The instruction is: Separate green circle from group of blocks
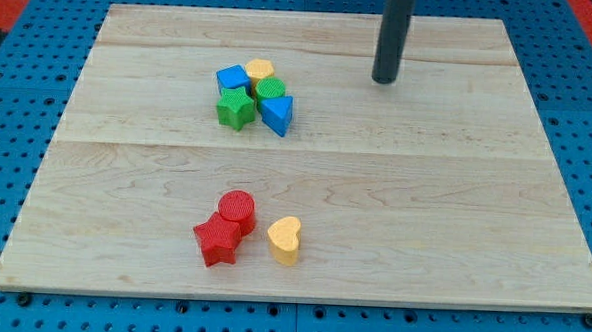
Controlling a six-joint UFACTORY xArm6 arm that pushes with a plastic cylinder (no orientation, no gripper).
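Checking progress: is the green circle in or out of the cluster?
In: green circle touches its neighbours; my tip is apart, to the view's right.

Your arm shows only as its straight dark rod, coming down from the view's top edge right of centre, standing nearly upright, with my tip [383, 80] set down in the upper part of the view.

The board [306, 176] is pale wood with a visible grain and a smooth, matt finish. The green circle [270, 89] has a ridged top. The rod [391, 40] looks dark and matt.
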